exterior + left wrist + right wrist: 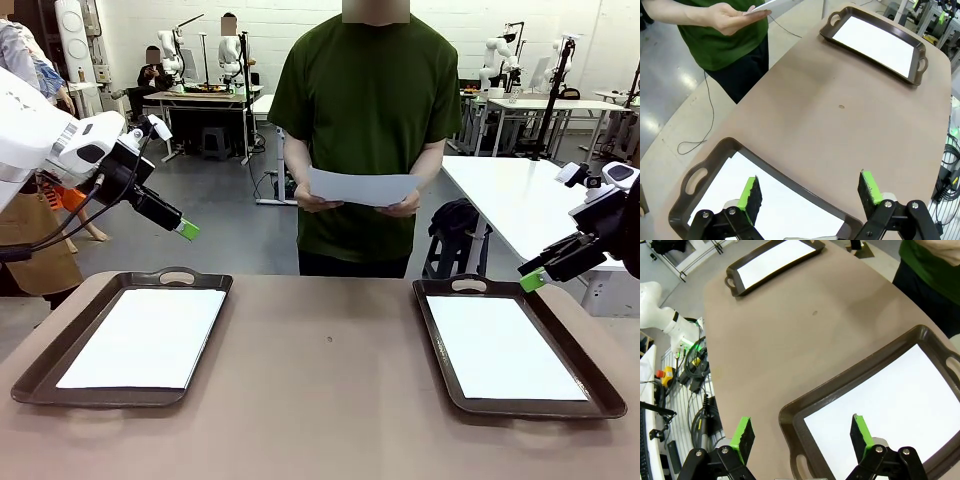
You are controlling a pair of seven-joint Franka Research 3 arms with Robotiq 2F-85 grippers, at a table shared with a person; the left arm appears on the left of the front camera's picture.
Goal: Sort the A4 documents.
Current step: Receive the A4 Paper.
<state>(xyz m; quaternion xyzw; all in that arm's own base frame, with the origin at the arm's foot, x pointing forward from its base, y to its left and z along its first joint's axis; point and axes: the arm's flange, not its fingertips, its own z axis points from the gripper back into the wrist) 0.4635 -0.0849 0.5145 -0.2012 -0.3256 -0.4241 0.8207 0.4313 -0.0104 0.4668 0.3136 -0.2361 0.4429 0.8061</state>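
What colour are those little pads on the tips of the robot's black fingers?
Bright green pads on the black two-finger gripper, clearest in the left wrist view.

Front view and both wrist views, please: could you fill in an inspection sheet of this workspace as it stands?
Surface: brown table, bare between the trays but for one small dark speck.
Job's things: one white sheet in the left tray, one in the right tray; the person's hands hold more sheets above the far edge.
Clutter: nothing seen.
Grippers: left hand and right hand are both open, empty, raised above their trays.
Cables: black cable along the left arm; a thin cable on the floor.
Surroundings: white tables and other people behind.
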